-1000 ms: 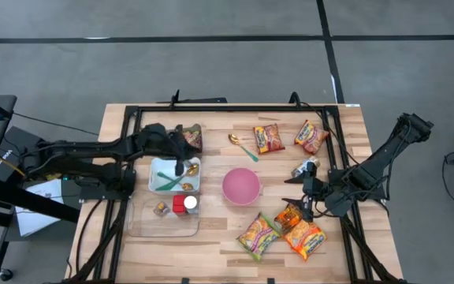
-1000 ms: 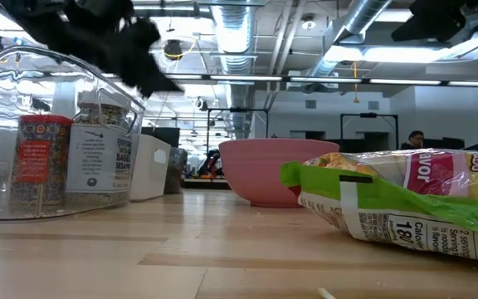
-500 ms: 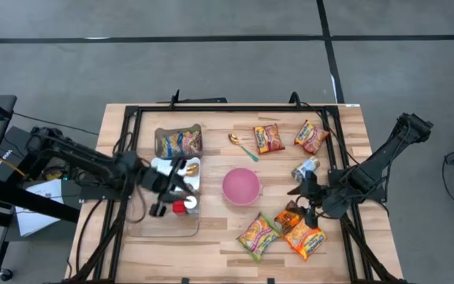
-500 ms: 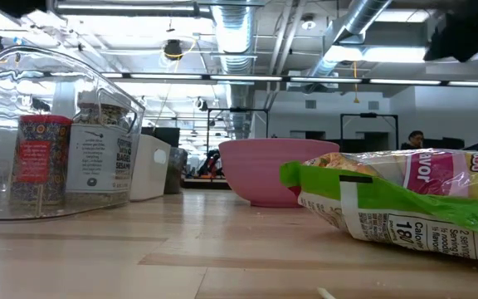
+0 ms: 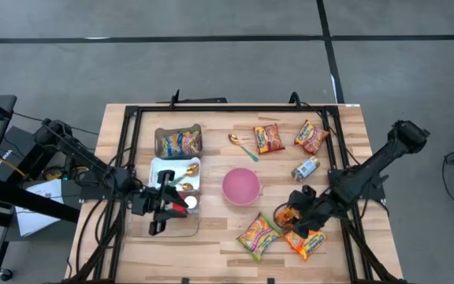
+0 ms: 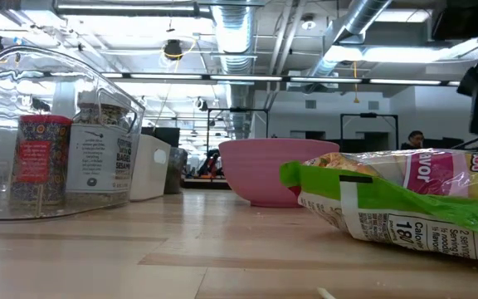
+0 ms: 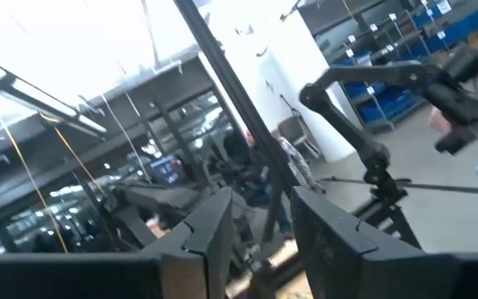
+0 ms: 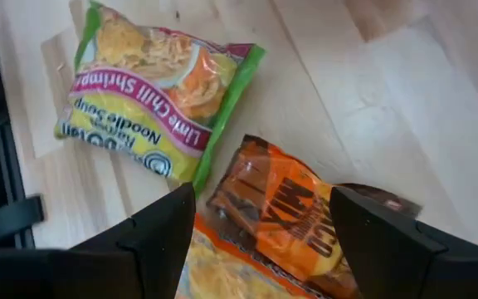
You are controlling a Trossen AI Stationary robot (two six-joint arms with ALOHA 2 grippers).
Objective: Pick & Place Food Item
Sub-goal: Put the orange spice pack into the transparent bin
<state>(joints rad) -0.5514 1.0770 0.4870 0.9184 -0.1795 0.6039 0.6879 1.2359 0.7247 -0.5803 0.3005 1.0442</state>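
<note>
High view: right gripper (image 5: pixel 290 220) over orange crinkled snack packet (image 5: pixel 291 213) near the wooden desk's (image 5: pixel 219 244) front-right corner.
Left gripper (image 5: pixel 158 229): above clear plastic tray (image 5: pixel 140 229); jaws slightly open.
Right wrist view: jaws wide, straddling packet, nothing held.
Progress: grasp pending; placement remains.

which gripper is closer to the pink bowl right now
Right, narrowly. The right gripper hovers over the snack packets just past the pink bowl; the left gripper is over the clear bin on the bowl's other side.
</note>
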